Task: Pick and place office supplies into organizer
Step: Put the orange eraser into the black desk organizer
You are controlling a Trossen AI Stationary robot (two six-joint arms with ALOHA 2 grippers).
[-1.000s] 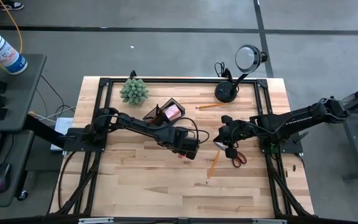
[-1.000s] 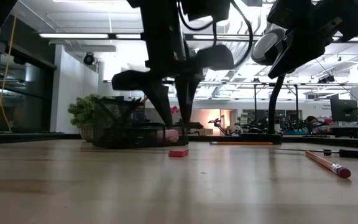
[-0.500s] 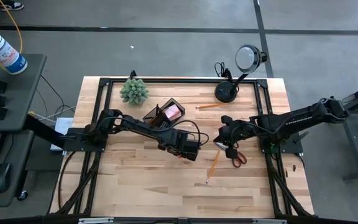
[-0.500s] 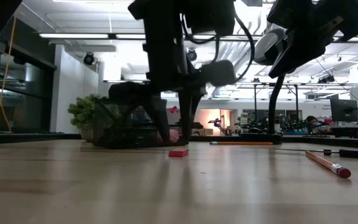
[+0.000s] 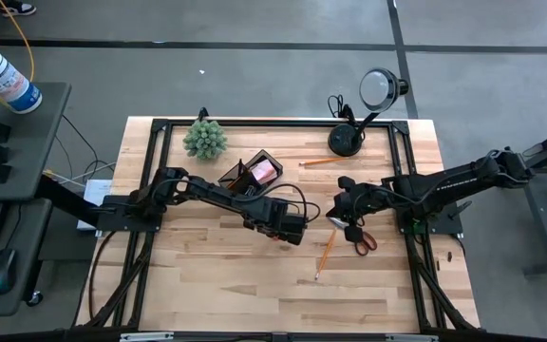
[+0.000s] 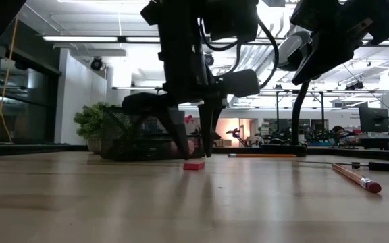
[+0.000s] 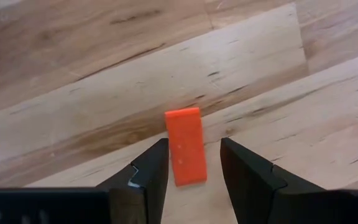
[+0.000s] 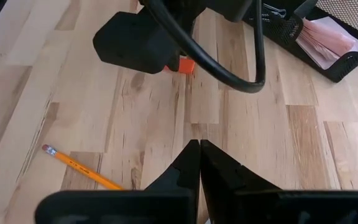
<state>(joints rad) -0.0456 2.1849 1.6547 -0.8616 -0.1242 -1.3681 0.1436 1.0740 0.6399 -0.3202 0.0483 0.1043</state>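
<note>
We were at the pick step: L tool [image 7: 191, 163], fingers apart, straddled the red-orange block [image 7: 186, 145] flat on the table [image 7: 73, 124]; next needs closing w/o nudging it, then carry to organizer [image 5: 252, 172]; R tool [image 8: 199, 163] together, idle.

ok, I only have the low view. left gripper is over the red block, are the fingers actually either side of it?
Observer: Yes. In the left wrist view the red-orange block lies between the open left gripper fingers, not yet clamped.
Operator: And the right gripper?
Observer: Shut and empty; the right gripper hovers over bare wood, a pencil off to its side.
Operator: Anything in the organizer yet?
Observer: Pink sticky notes sit inside the organizer.
</note>
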